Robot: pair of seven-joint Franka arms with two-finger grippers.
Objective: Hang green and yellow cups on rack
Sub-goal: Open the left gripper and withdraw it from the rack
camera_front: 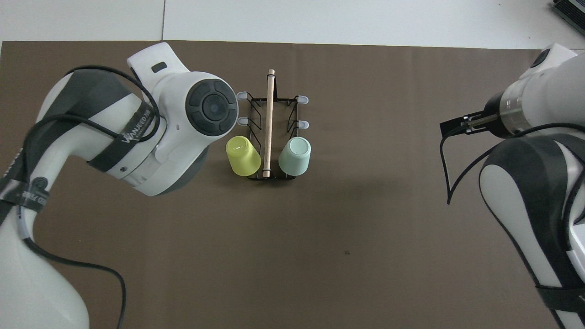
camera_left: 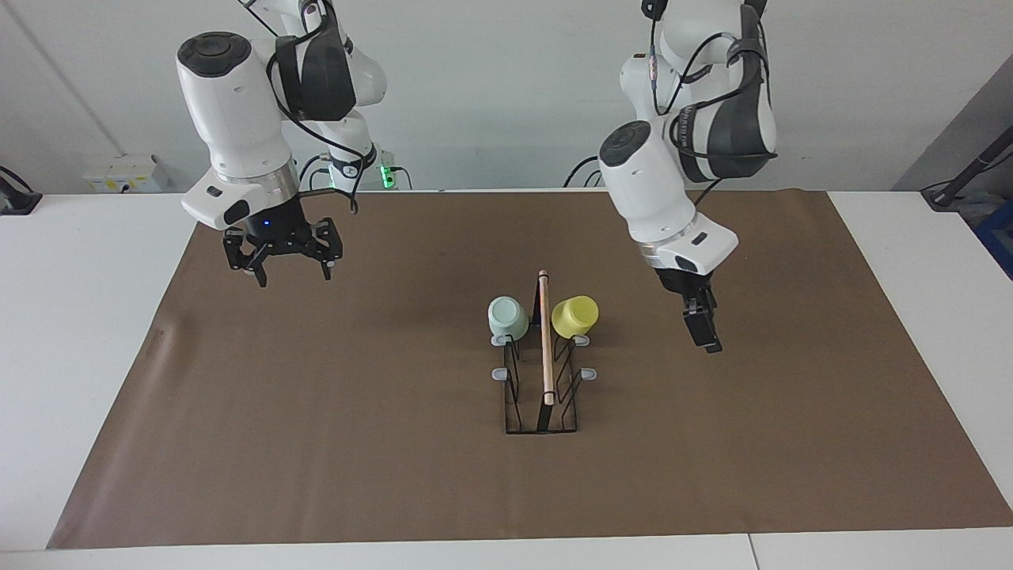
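Both cups sit hung on the rack (camera_left: 543,372): the green cup (camera_left: 507,317) and yellow cup (camera_left: 574,316) on prongs flanking the wooden rod. The left end effector (camera_left: 703,328), spread and empty, hangs beside the yellow cup; the right end effector (camera_left: 282,257), spread, waits well apart. Little appears left.

arms: glossy white shells, dark grey-black joint bands | joint caps: round, dark grey | cables: black, looped outside along wrists | markings: white lettering on dark band | bases: green lights | grippers: black
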